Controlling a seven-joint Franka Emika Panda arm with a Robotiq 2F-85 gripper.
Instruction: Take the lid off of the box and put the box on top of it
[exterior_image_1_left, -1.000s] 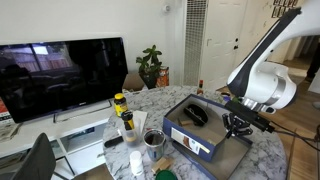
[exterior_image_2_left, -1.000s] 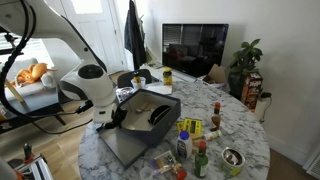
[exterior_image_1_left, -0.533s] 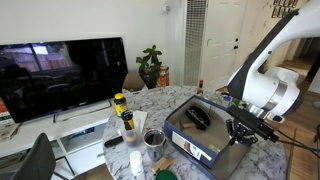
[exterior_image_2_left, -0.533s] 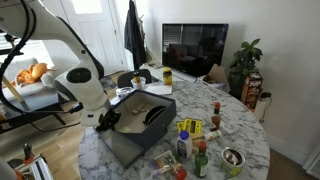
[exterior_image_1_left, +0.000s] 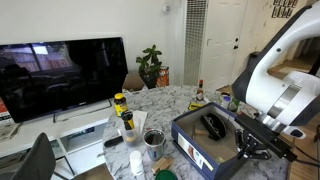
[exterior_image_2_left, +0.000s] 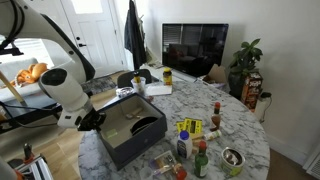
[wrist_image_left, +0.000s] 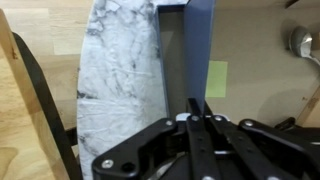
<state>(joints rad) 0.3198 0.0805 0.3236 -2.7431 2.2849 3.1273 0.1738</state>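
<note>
The box (exterior_image_1_left: 196, 146) is a deep slate-blue open box with a small colourful label on its side. It sits near the edge of the marble table (exterior_image_1_left: 165, 100) and also shows in an exterior view (exterior_image_2_left: 128, 143). A black object (exterior_image_1_left: 212, 125) lies inside it. My gripper (exterior_image_1_left: 250, 143) is shut on the box's wall at the table-edge side, as both exterior views show (exterior_image_2_left: 97, 118). In the wrist view the fingers (wrist_image_left: 197, 105) pinch the blue wall (wrist_image_left: 200, 50). A shallow dark tray with a pale inner face, apparently the lid (exterior_image_2_left: 128, 92), lies partly under the box, sticking out on the table-edge side.
Yellow-capped bottles (exterior_image_1_left: 121, 105) and a metal tin (exterior_image_1_left: 153, 138) stand beside the box. Sauce bottles (exterior_image_2_left: 200, 155) and a tin (exterior_image_2_left: 232, 158) crowd the table's other side. A TV (exterior_image_1_left: 60, 75) and a plant (exterior_image_1_left: 152, 66) stand behind. The table edge (wrist_image_left: 85, 110) is close to the gripper.
The arm has pulled back toward the table edge with the box wall in its grip. The box slid and turned with it, nearer the edge.
</note>
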